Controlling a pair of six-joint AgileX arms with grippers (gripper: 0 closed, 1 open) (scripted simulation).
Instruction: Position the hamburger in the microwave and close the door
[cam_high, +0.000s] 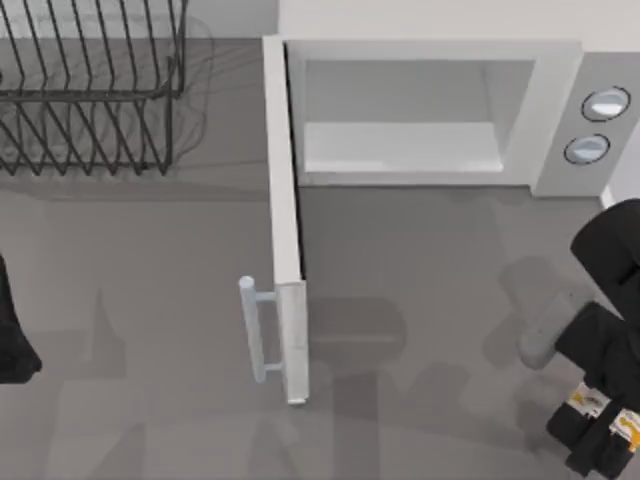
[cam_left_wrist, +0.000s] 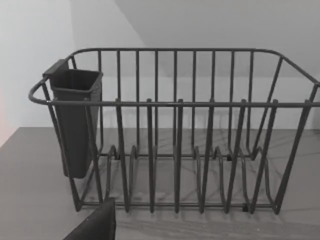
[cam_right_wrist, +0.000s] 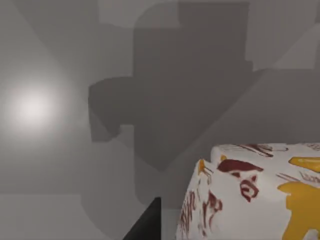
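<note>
The hamburger (cam_high: 589, 402) is a small white lump with yellow patches at the table's front right, wedged among the black parts of my right gripper (cam_high: 603, 420), which is shut on it. In the right wrist view the hamburger (cam_right_wrist: 255, 192) looms close, white with red and yellow marks, and one dark finger (cam_right_wrist: 146, 223) stands beside it. The microwave (cam_high: 560, 110) sits at the back with its pale cavity (cam_high: 400, 120) showing. Its door (cam_high: 287, 240) swings out toward the front, edge-on, with the bar handle (cam_high: 254, 330) on its left. My left arm (cam_high: 12, 330) is parked at the left edge.
A black wire rack (cam_high: 90, 90) stands at the back left; in the left wrist view the wire rack (cam_left_wrist: 190, 130) carries a dark cup (cam_left_wrist: 75, 120) on one end. Two round dials (cam_high: 604, 103) sit on the microwave's right panel. Bare grey table (cam_high: 420, 300) lies before the cavity.
</note>
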